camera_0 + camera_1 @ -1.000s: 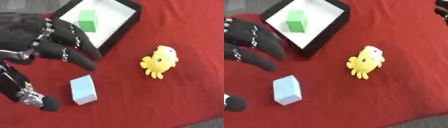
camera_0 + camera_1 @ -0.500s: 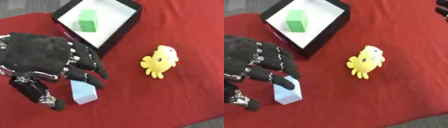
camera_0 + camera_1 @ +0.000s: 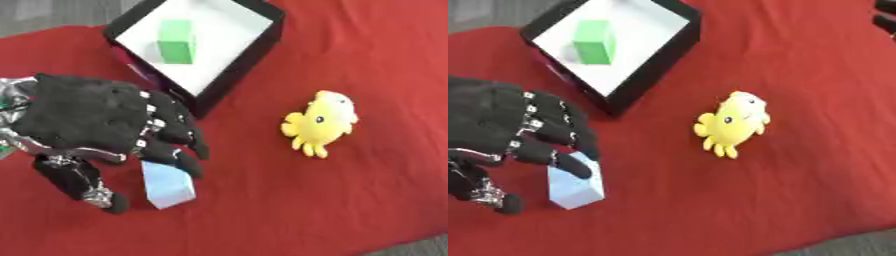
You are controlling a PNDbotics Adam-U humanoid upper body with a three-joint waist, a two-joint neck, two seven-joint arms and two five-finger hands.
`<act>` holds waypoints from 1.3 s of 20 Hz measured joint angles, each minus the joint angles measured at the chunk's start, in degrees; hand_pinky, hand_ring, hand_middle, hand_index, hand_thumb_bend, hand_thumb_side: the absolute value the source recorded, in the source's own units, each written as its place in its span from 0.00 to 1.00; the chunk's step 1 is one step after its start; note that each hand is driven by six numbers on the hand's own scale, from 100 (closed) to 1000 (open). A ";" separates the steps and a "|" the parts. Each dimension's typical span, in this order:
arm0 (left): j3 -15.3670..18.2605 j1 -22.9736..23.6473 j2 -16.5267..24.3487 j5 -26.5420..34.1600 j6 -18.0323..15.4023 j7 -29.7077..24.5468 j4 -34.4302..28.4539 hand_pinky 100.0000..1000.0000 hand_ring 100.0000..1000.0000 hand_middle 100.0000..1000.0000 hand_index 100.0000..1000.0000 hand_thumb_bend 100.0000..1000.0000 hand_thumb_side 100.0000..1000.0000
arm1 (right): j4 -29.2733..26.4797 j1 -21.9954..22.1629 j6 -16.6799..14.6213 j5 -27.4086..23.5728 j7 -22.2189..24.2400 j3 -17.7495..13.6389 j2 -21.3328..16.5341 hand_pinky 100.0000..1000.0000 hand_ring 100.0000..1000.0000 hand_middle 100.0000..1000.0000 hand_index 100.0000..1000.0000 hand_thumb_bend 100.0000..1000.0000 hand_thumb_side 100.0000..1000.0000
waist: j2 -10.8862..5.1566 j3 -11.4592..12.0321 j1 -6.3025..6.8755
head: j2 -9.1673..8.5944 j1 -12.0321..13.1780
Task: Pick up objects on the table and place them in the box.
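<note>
A red worktop (image 3: 367, 55) carries a black box (image 3: 259, 49) with a white floor at the far left, a green block (image 3: 176, 42) lying inside it. The left robot hand (image 3: 87, 120) reaches in from the left just in front of the box, fingers (image 3: 570, 135) curled down over the top of a pale blue block (image 3: 576, 186) and thumb (image 3: 87, 185) low at its left side, closing round it; dark tips of the right robot hand (image 3: 885, 15) show at the upper right edge, and whether they are spread cannot be told. A yellow toy (image 3: 320, 124) lies well apart to the right on the cloth.

A red cloth (image 3: 367, 200) covers the table, grey floor (image 3: 52, 15) beyond.
</note>
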 measured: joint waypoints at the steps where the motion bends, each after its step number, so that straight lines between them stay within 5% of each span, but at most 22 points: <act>1: -0.17 0.00 -0.04 -0.40 0.00 0.00 0.27 0.84 0.82 0.78 0.84 0.70 0.00 | 0.00 -0.10 0.01 -0.06 0.01 0.00 0.00 0.89 0.84 0.82 0.95 0.00 0.56 | 0.00 -0.05 0.00 | 0.00 0.01; 25: -2.73 0.38 -3.03 -7.15 -0.01 0.01 4.19 0.85 0.83 0.79 0.84 0.74 0.00 | 0.00 -1.08 -0.19 -0.15 1.15 0.71 0.00 0.89 0.84 0.82 0.95 0.00 0.58 | 0.00 -0.81 0.00 | -0.10 -1.46; 26: -3.11 0.46 -3.03 -7.62 -0.01 0.01 4.52 0.85 0.82 0.78 0.83 0.80 0.00 | 0.00 -1.17 -0.18 -0.15 1.17 0.72 0.00 0.89 0.84 0.82 0.95 0.00 0.58 | 0.00 -0.91 0.00 | -0.11 -1.43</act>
